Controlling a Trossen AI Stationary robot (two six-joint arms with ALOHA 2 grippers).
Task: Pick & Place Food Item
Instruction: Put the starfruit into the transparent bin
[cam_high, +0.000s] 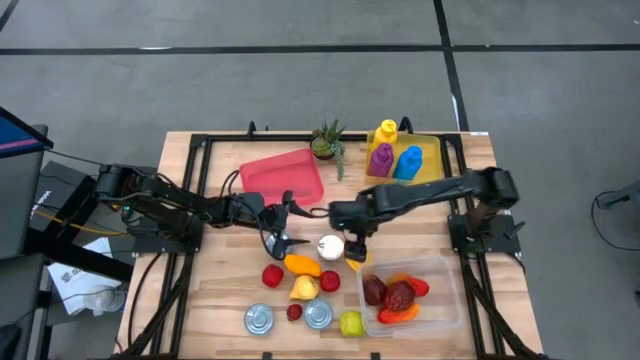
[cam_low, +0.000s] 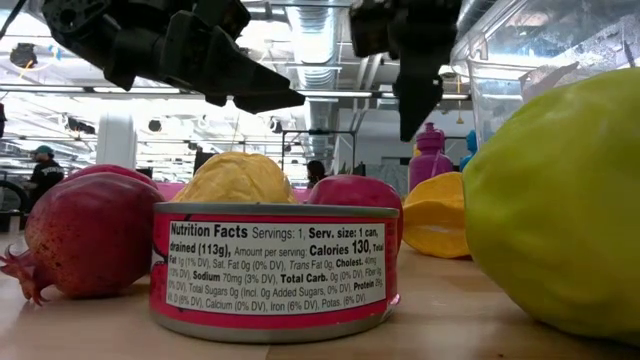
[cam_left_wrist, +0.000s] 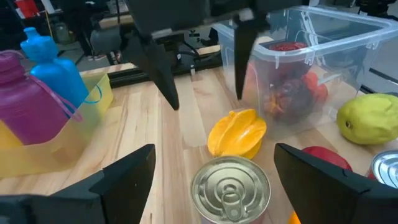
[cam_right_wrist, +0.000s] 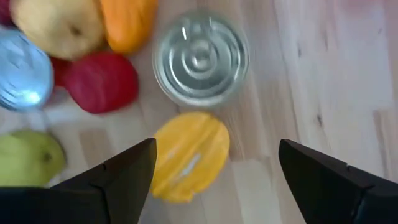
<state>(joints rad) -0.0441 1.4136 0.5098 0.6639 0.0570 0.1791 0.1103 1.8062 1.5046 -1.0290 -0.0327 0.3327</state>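
My wooden table (cam_high: 215, 290) carries a red tray (cam_high: 283, 177), a yellow bin (cam_high: 430, 165), a potted plant (cam_high: 325, 141), a clear container (cam_high: 440, 295), four cans (cam_high: 259, 319), and loose fruit, including a yellow starfruit (cam_right_wrist: 186, 155).

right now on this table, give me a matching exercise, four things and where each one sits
Things:
1. purple bottle
2. dark red fruit
3. yellow fruit
4. potted plant

Places:
a. inside the clear bin
b. beside the red tray
c. in the yellow tray
d. lying loose, below the right end effector

Pairs: 1-c, 2-a, 3-d, 4-b
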